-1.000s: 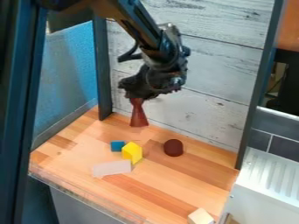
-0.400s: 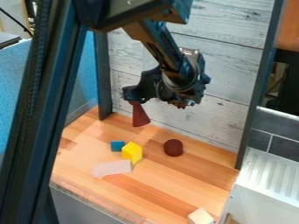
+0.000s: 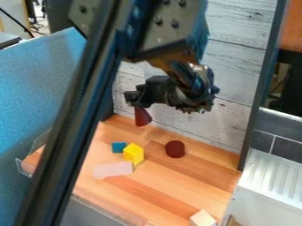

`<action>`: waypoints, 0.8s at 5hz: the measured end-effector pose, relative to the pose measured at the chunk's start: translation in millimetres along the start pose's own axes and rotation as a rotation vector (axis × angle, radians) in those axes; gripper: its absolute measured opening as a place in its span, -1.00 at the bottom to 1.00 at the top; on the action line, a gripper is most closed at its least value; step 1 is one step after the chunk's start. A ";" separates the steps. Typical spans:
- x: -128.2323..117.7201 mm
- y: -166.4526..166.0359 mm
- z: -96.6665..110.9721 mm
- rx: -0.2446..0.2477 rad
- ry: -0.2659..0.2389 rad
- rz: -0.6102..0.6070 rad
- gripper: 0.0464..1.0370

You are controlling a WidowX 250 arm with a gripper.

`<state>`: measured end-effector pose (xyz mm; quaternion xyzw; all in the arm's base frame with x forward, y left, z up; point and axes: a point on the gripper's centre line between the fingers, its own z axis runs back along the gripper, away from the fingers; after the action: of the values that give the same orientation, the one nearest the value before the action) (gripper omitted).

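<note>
Now the black hand (image 3: 138, 105) is clamped on a dark red cone (image 3: 142, 117), which it holds by the narrow upper end. The cone hangs with its wide end down and leans slightly, above the rear left portion of the wooden surface (image 3: 171, 183) and in front of the white plank wall (image 3: 233, 66). I cannot tell whether the lower rim of the cone touches the surface or is a little above it. The arm comes from the top edge and bends toward the left at the hand

Nearer to the camera than the cone, a small blue cube (image 3: 118, 147) lies just beside a yellow block (image 3: 133, 153), at its left. A pale, flat rectangular block (image 3: 113, 169) lies near the yellow one, on the camera side. To the right of the yellow block, and apart from it, is a dark red round block (image 3: 175, 149). A light wooden cube (image 3: 203, 218) sits well apart from these, close to the bottom edge of the view

At the left, a long black beam (image 3: 80, 119) crosses slantwise before the surface and a blue panel (image 3: 35, 70). At the right stand a dark post (image 3: 258, 101), grey tiles (image 3: 283, 132) and a white ribbed rack (image 3: 277, 181)
</note>
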<state>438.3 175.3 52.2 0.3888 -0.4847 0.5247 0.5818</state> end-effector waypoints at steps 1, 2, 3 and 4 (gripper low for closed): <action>-16.8 -10.4 -9.6 0.084 -0.074 0.034 0.04; -42.5 -8.8 -27.8 0.154 -0.115 -0.003 0.04; -44.6 -10.3 -27.2 0.175 -0.149 -0.008 0.04; -46.8 -10.8 -25.0 0.158 -0.164 -0.025 0.20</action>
<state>453.8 186.8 1.6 0.4810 -0.4828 0.5205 0.5144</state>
